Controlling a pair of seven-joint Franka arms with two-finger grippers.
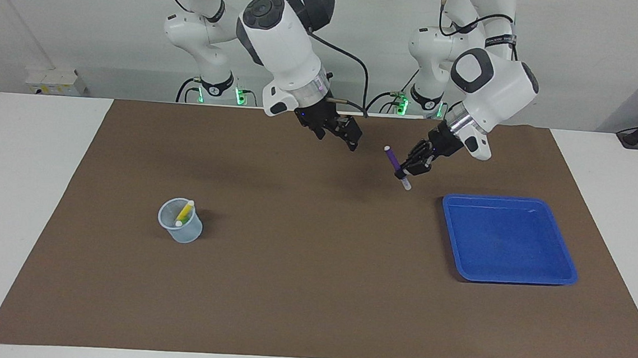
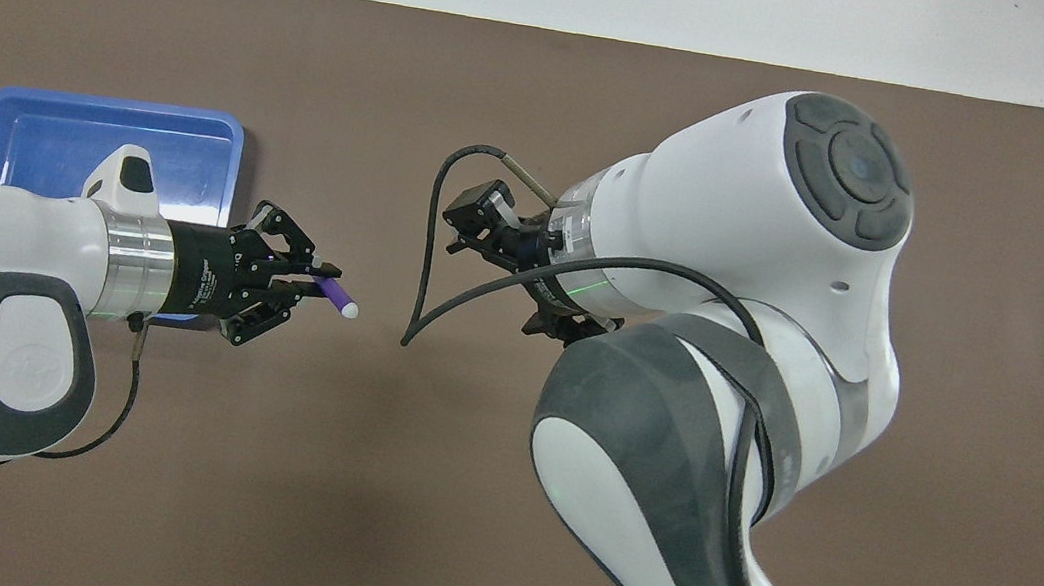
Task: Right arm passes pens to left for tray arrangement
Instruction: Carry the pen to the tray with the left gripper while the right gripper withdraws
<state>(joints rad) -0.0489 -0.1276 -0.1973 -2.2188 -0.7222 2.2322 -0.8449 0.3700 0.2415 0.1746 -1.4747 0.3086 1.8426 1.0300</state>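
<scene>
Handover step done. Left claw pinches the slim purple whitish-tipped pen, airborne just short of the shallow bright blue plastic tray. Right claw gapes empty, apart from the tray. Next, by judgement: carry the pen over the tray, lower, release.

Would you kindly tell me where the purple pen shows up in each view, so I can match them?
Facing view: purple pen, held tilted in the left gripper, up in the air beside the tray.
Overhead view: purple pen, sticking out of the left gripper.
Shared landmark: the tray.
</scene>
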